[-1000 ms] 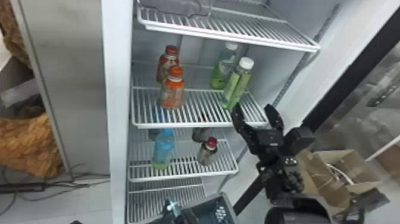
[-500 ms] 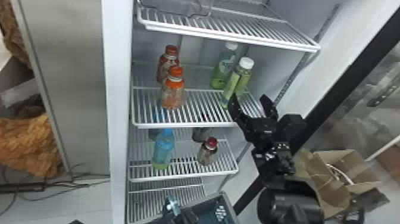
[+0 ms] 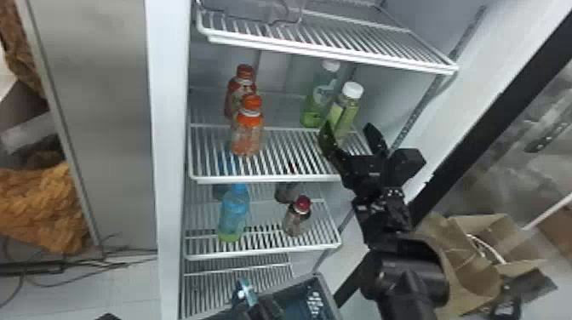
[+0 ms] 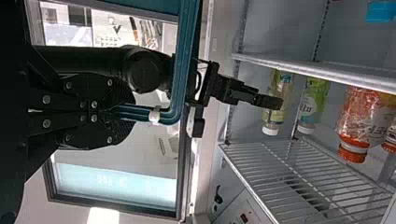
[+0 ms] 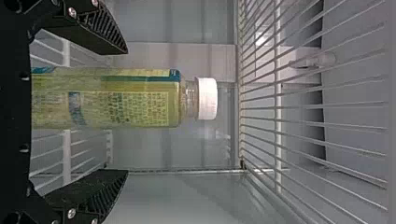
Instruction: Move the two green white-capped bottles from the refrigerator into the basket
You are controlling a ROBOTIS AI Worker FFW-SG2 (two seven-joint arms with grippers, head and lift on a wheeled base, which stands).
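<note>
Two green white-capped bottles, a front one [image 3: 344, 111] and a rear one [image 3: 317, 100], stand at the right side of a refrigerator shelf. My right gripper [image 3: 350, 132] is open at the front one, its fingers on either side. In the right wrist view that bottle [image 5: 107, 100] lies between the spread fingertips of the right gripper [image 5: 126, 111]; whether they touch it I cannot tell. At the bottom of the head view is the basket [image 3: 324, 293]. The left wrist view has the left gripper [image 4: 123, 112] shut on the teal basket handle [image 4: 181, 70].
Two orange-capped bottles [image 3: 247, 138] share the shelf [image 3: 293, 164], to the left. Below stand a blue bottle [image 3: 234, 212] and a red-capped bottle [image 3: 297, 219]. Another wire shelf [image 3: 332, 36] is overhead. The refrigerator's side wall [image 3: 481, 81] and cardboard boxes [image 3: 472, 264] are at the right.
My right gripper has moved up and to the left, deeper over the shelf, to the front green bottle, its fingers staying open. The left gripper and the bottles look unmoved.
</note>
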